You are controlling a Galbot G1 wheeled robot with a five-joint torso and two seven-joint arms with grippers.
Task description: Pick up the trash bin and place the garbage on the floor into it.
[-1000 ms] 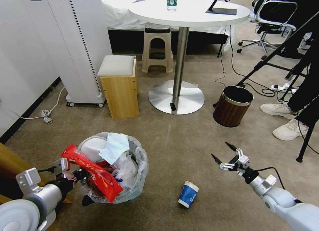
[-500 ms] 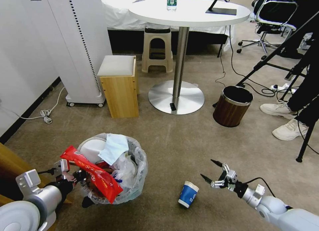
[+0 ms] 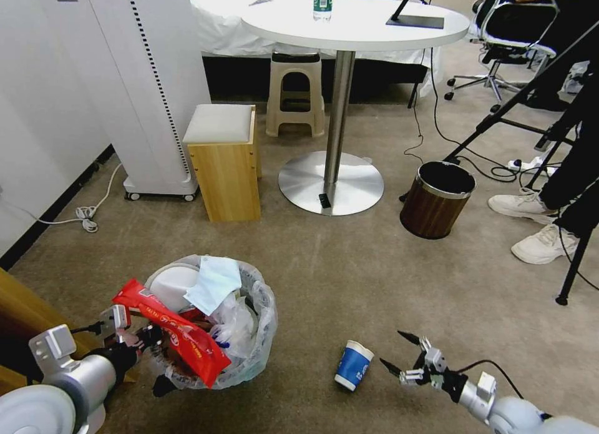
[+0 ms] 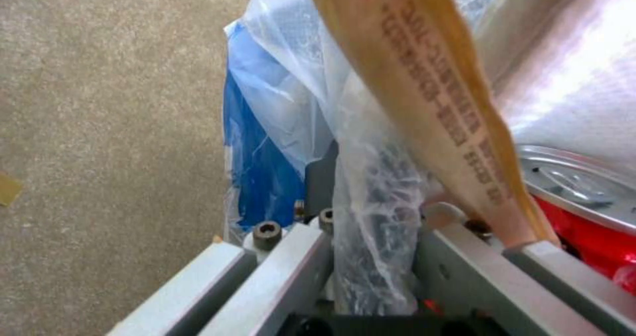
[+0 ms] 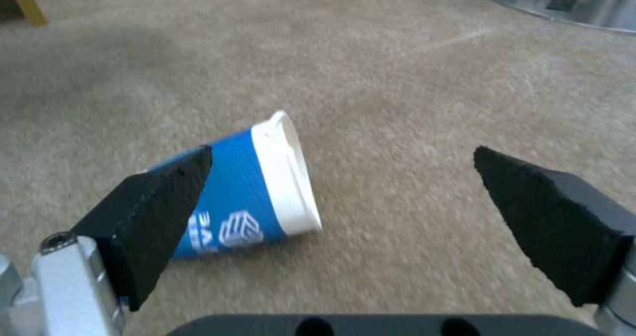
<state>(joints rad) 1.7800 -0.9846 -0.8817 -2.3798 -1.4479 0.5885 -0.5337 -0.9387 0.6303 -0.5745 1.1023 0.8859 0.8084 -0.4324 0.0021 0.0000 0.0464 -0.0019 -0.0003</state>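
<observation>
I've got open beige-brown short-pile carpet (image 3: 349, 278) all round. The small round dark trash bin lined with crinkled translucent plastic (image 3: 249, 334) hangs off my left hand (image 3: 134, 337), clamped on its rim to carry it along. My right hand (image 3: 399, 353), spread wide, lines up just beside the tipped blue paper cup (image 3: 353, 364).

A carpeted bedroom-like room: a bed (image 3: 231, 22), round table (image 3: 355, 22), stools (image 3: 295, 93), office chair (image 3: 518, 28) and tripod legs (image 3: 518, 100).
</observation>
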